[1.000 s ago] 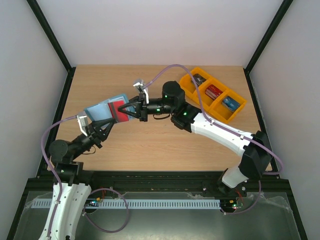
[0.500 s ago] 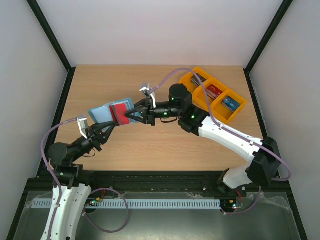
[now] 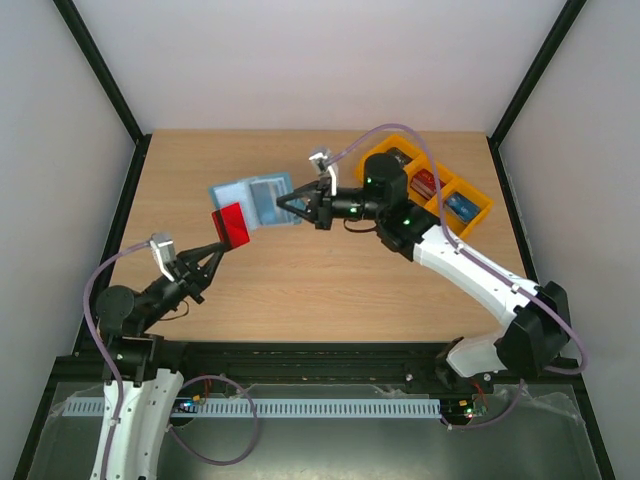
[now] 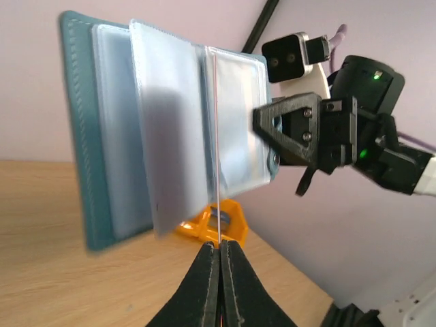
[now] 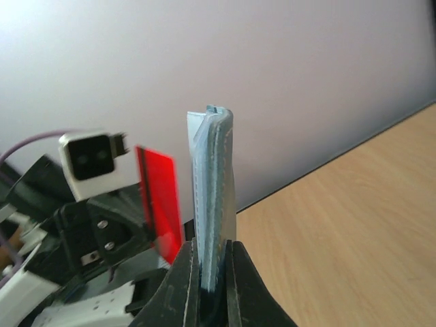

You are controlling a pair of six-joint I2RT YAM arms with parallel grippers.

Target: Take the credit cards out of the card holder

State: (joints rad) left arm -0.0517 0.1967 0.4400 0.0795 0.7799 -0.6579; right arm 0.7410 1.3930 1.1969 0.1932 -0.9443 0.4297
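The wooden desk (image 3: pixel 300 290) fills the middle of the overhead view, with both arms reaching over it from the near edge. The right arm (image 3: pixel 470 270) stretches far and to the left across the desk. The left arm (image 3: pixel 140 300) angles up from the near-left corner.

An orange tray (image 3: pixel 470 215) with three compartments lies at the far right of the desk. It holds a dark card (image 3: pixel 400 157) in the farthest compartment, a red card (image 3: pixel 428 183) in the middle one and a blue card (image 3: pixel 460 205) in the nearest.

The teal card holder (image 3: pixel 255 200) is held off the desk, left of centre and toward the far side. It is open, and its pale clear pockets fan out in the left wrist view (image 4: pixel 136 136). The right pincer (image 3: pixel 283 204) is clamped on the holder's right edge. Its own camera shows the holder standing edge-on between the closed fingers (image 5: pixel 214 184).

A red credit card (image 3: pixel 231 226) sits at the holder's near-left corner as seen from above. In the right wrist view the card (image 5: pixel 162 204) stands beside the holder with a gap between them, so it is outside the pockets. The left pincer (image 3: pixel 220 245) grips the card's lower end with its fingers pressed together. In the left wrist view the card is only a thin red line (image 4: pixel 215 136) rising from the fingertips, in front of the holder's pockets.
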